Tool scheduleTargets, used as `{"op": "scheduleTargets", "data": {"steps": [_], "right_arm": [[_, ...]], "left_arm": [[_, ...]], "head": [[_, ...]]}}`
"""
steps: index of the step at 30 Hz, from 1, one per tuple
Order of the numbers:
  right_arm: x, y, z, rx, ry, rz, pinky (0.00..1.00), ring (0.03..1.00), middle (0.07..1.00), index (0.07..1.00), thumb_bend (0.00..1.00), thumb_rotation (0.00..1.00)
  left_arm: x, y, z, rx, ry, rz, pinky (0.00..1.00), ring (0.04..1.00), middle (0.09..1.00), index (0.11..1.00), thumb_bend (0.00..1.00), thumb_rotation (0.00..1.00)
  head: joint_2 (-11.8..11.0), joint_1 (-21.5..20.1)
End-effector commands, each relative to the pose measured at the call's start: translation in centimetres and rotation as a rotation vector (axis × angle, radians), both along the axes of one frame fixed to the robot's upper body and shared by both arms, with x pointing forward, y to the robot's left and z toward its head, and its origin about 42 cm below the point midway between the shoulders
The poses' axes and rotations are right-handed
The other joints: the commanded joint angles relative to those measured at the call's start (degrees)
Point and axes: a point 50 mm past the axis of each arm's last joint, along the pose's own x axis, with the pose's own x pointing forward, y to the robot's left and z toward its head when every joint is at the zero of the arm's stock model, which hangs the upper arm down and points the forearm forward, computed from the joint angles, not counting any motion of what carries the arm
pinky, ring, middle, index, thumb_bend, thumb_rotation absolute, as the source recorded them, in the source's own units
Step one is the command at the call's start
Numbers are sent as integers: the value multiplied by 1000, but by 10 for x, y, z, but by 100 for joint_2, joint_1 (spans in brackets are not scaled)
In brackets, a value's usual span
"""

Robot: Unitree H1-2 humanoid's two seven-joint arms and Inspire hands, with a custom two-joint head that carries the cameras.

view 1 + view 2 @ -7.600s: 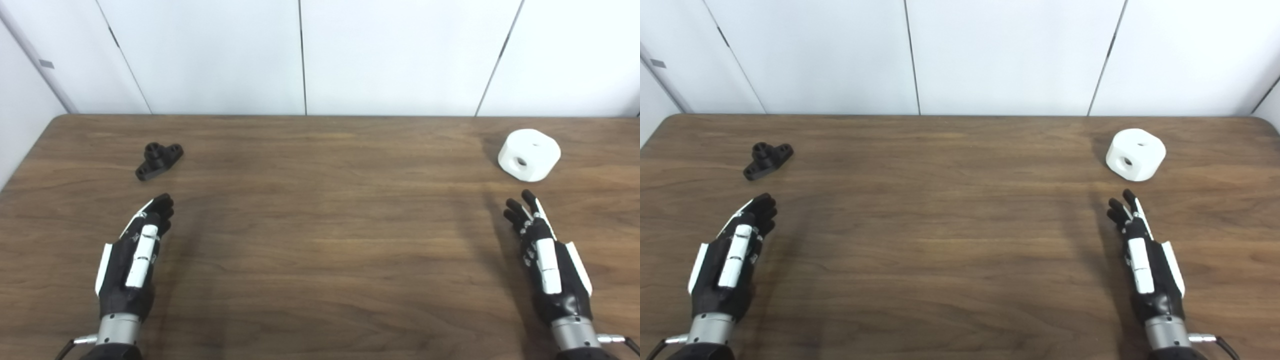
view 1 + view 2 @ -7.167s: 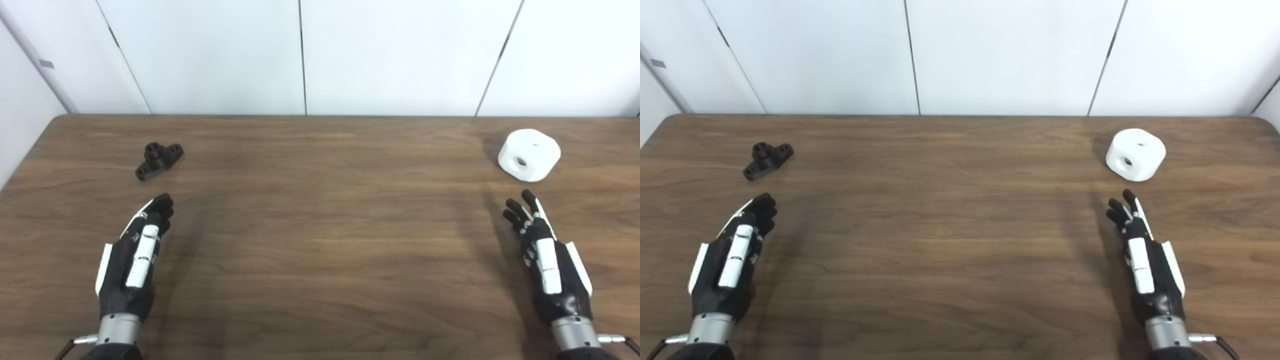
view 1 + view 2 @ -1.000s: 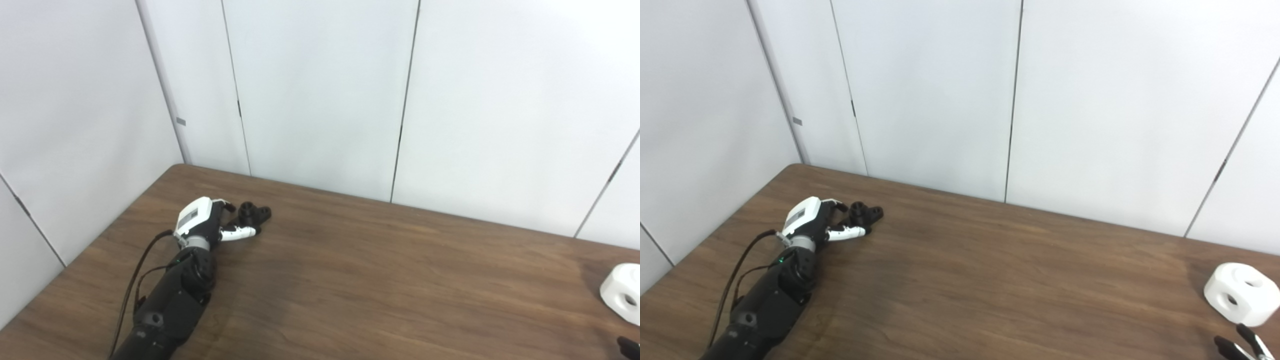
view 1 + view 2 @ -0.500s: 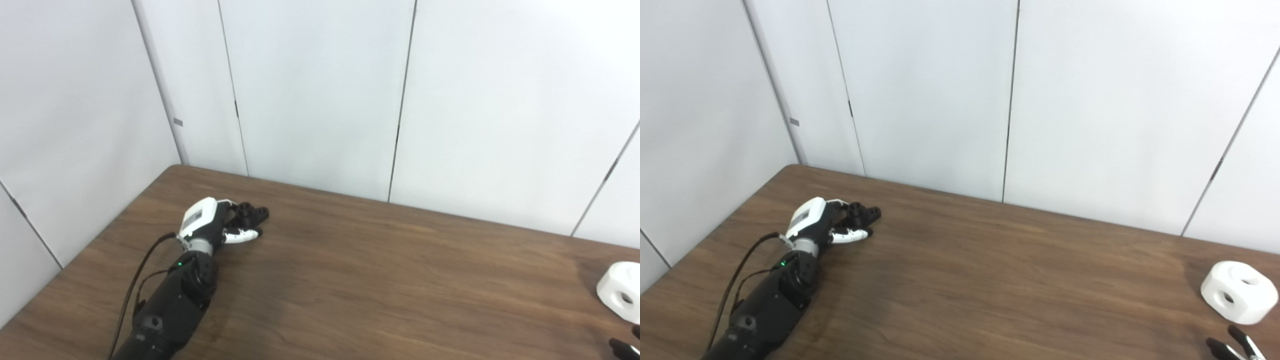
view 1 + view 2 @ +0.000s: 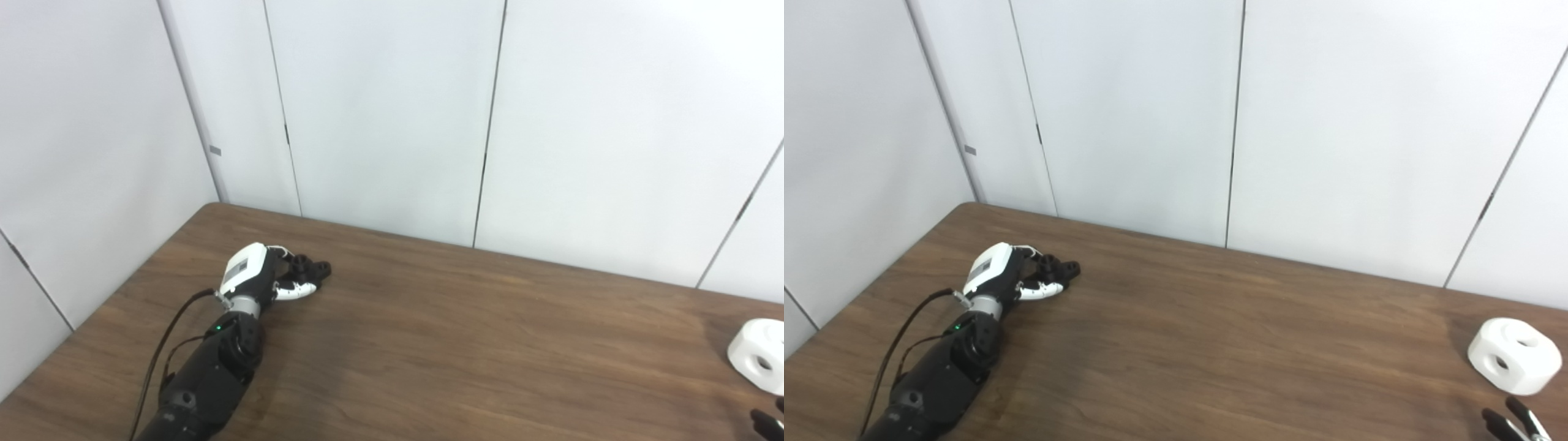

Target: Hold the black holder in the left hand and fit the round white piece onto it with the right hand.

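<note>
The black holder (image 5: pixel 311 268) lies on the wooden table (image 5: pixel 465 343) near its far left corner. My left hand (image 5: pixel 262 278) reaches it from the near side; the fingers curl over its left end and the thumb (image 5: pixel 297 291) presses in from below, so the hand is closing around it. The holder's left part is hidden under the fingers. The round white piece (image 5: pixel 1514 362), with holes in its top and side, sits at the far right of the table. Only the fingertips of my right hand (image 5: pixel 1513 424) show at the bottom right corner, spread apart, just short of the white piece.
White wall panels (image 5: pixel 392 110) stand close behind the table's far edge and along its left side. The left arm (image 5: pixel 202 380) lies diagonally across the table's left part, with a cable beside it.
The left hand's thumb and fingers have curled tighter around the black holder. The view has swung to the left since the first pictures. The white piece and the right hand stay put.
</note>
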Motion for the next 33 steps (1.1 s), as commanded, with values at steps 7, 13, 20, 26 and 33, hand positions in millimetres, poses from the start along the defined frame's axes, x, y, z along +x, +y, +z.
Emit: {"op": "scheduleTargets", "data": {"steps": [7,13,20,26,33], "right_arm": [[-11,-1,-24,52,70,-30,1000,903,871,942,571,1000],[-10,-1,-25,45,70,-31,1000,895,862,935,578,1000],[-7,2,-26,25,70,-34,1000,890,845,928,563,1000],[-6,10,-26,33,71,-37,1000,882,840,921,581,1000],[-5,17,-25,30,59,-24,924,861,826,909,596,1000]], "left_arm": [[-1,-5,-9,-29,-1,0,846,916,816,485,517,39],[-3,-5,-10,-25,-6,-8,821,896,796,486,517,40],[-3,-16,-10,-61,-35,-43,789,880,795,487,517,42],[-7,-56,-17,-118,-34,-161,826,881,802,487,516,50],[-21,-103,-19,-176,-21,-328,854,889,816,487,513,53]], "head": [[31,17],[37,19],[41,-103],[44,-221],[97,-413]]}}
